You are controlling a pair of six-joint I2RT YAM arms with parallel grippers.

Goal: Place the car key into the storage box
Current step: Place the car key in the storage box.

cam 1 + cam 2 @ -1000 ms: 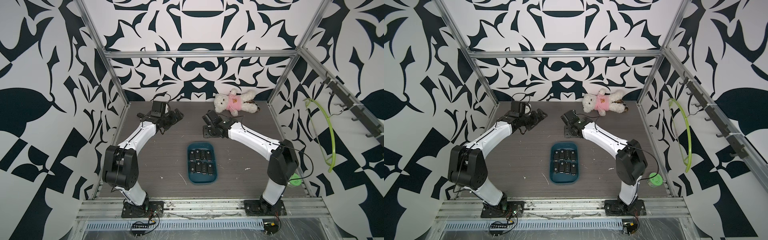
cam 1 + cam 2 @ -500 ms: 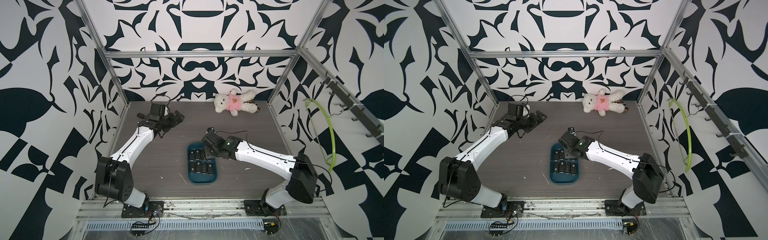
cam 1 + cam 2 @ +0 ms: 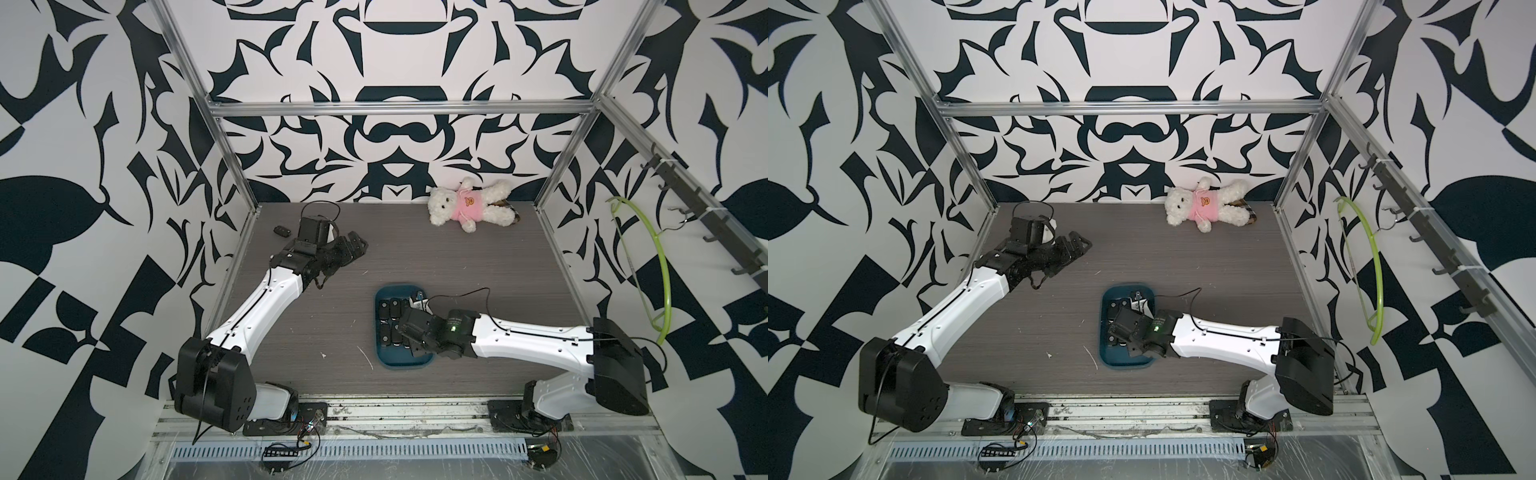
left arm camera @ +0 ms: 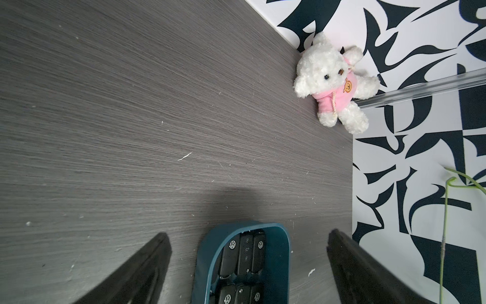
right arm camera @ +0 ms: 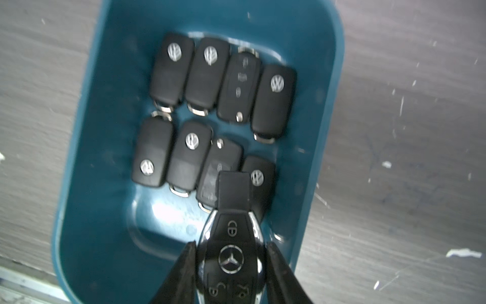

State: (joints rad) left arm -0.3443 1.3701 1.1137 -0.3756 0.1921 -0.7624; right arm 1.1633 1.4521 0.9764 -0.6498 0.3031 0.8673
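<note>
Grey wood-grain tabletop [image 3: 415,257], everything placed off the box.

Storage box [image 3: 399,360]: dark teal shallow plastic tray with rounded corners, in the front-middle of the table. The right arm reaches in over it from the side. The left arm is parked well away from the box toward the back wall. Left gripper [image 3: 358,246] has its jaws spread wide with nothing between them.

White plush teddy bear in a pink top [image 3: 469,206] lies well beyond the box against the back wall. Not relevant.

Car key [image 5: 231,259]: glossy black fob with chrome rim and star logo. It sits over the bare end of the box, just beside the second row. Right gripper [image 5: 231,246] is pinching it across the two chrome flanks of the wide body. The narrow black stub points at the eight black flip-key fobs [image 5: 207,73], which lie in two rows of four.

The wrist view is blurred, so I can't tell whether the stub rests on the nearest fob or hangs just above it.

Handling, my read:
- It's rigid and light, so it won't deform.
- Polished shell and chrome look slippery.
- The flank grip at the widest part is right. The tapered stub would squirt out.

One more small black fob [image 3: 281,230] lies far from the box by the back corner.
</note>
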